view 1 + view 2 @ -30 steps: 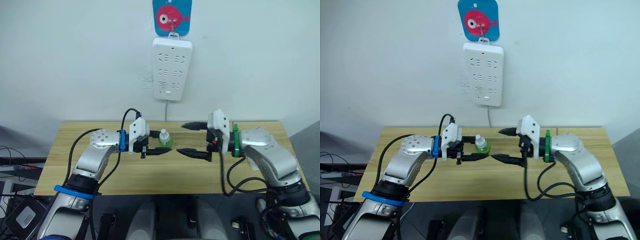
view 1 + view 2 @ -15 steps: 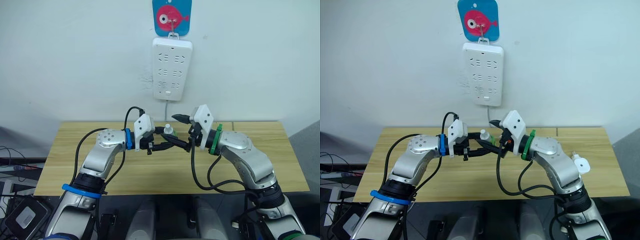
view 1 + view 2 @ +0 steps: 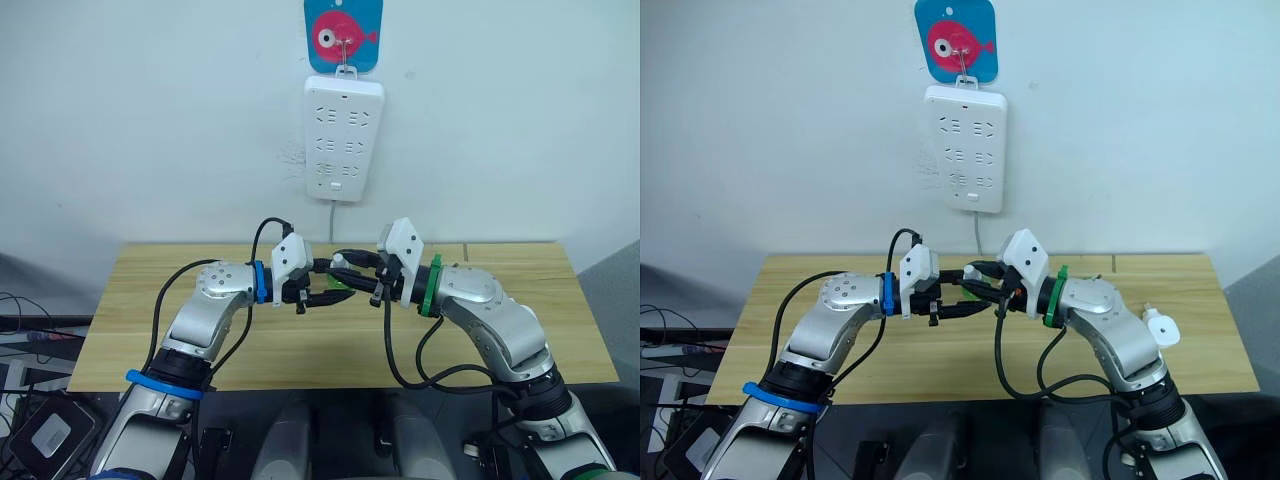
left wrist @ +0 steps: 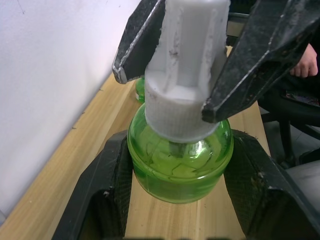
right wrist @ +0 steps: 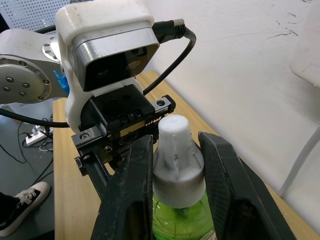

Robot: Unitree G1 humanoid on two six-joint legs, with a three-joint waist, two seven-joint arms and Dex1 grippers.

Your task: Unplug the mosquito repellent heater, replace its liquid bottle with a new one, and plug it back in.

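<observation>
- Left tool (image 4: pixel 175 200) clamped on the round green body of the liquid bottle (image 4: pixel 180 160), held above the tabletop (image 3: pixel 150 330) near its back edge.
- Right tool (image 5: pixel 175 150) closed on the bottle's white cap (image 5: pixel 175 145).
- Mosquito repellent heater (image 3: pixel 1162 328) lying near the tabletop's right edge.
- Power strip (image 3: pixel 343 138) on the wall above.
</observation>
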